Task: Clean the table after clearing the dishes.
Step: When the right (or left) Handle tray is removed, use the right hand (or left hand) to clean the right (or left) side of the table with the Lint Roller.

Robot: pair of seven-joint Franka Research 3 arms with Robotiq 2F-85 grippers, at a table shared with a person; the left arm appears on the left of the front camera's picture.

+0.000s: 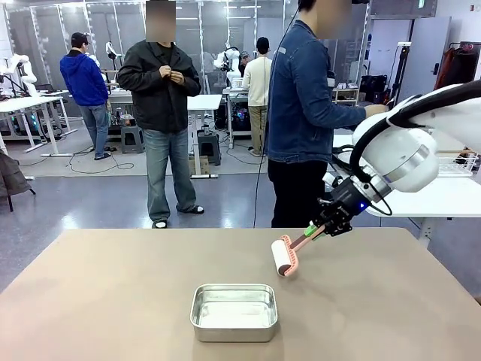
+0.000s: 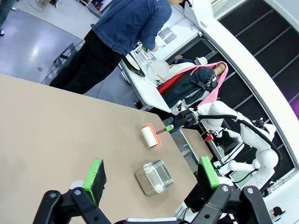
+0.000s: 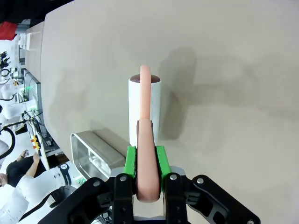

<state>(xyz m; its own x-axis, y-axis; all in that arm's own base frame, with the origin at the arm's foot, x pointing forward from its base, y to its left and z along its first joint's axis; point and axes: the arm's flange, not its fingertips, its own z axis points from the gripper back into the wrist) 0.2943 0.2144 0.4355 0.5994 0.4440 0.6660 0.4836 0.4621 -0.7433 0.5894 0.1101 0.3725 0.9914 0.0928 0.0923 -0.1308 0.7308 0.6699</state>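
Right pincer [image 1: 312, 229] is clamped tight on the pink handle of a lint roller [image 1: 285, 256], green pads squeezing it from both sides. The white roll hangs tilted, low over the right half of the worktop [image 1: 113, 293]; whether it actually touches the surface, I can't tell. Just in front of it, nearer the robot's edge, sits a small steel pan [image 1: 234, 333], apart from the roller. Left pincer [image 2: 152, 173] hovers high above the worktop's near side, jaws spread wide, nothing between them. Over at the far right, a person in a denim jacket [image 1: 301, 113] stands at the white side table [image 1: 443, 195], where a round white plate [image 2: 158, 70] seems to rest.
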